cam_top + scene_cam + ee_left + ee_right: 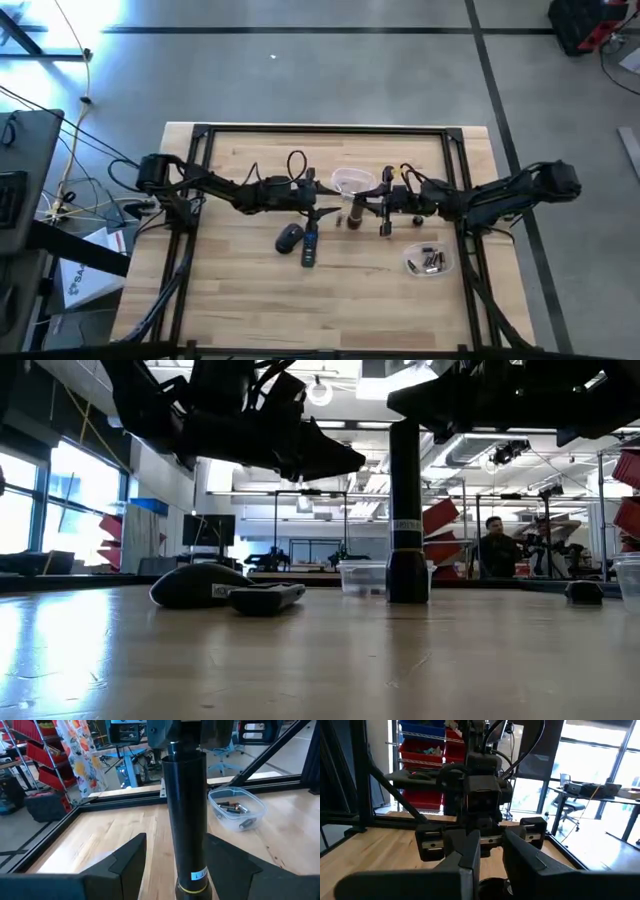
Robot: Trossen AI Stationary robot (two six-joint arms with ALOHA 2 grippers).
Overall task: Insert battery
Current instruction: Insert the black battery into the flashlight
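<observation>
both arms meet over the middle of the tabletop (pixel 330 300) in the high view, left end effector (pixel 322 212) and right end effector (pixel 372 212) facing each other with a tall black tube, the flashlight body (pixel 406 510), standing upright between them. from overhead that tube is just a small brownish spot; the low view gives its full height, with a pale label band partway up and a wider base planted on the wood. the left wrist view puts the tube between its own two fingers (pixel 125 857), which stand spread on either side with clear gaps, not touching it. the right wrist view shows its fingers (pixel 465 852) drawn close, a narrow slit between them, the tube's dark rim just below; whether they pinch anything, cannot tell. two clear containers: one tub (pixel 352 181) on the far side of the tube, one batteries tub (pixel 236 810) at the right holding several loose cells. two dark items left of centre: a mouse (pixel 195 585) and a remote (pixel 265 597) just beside it. one person (pixel 493 550) sits in the room behind, seen only from the low view.
</observation>
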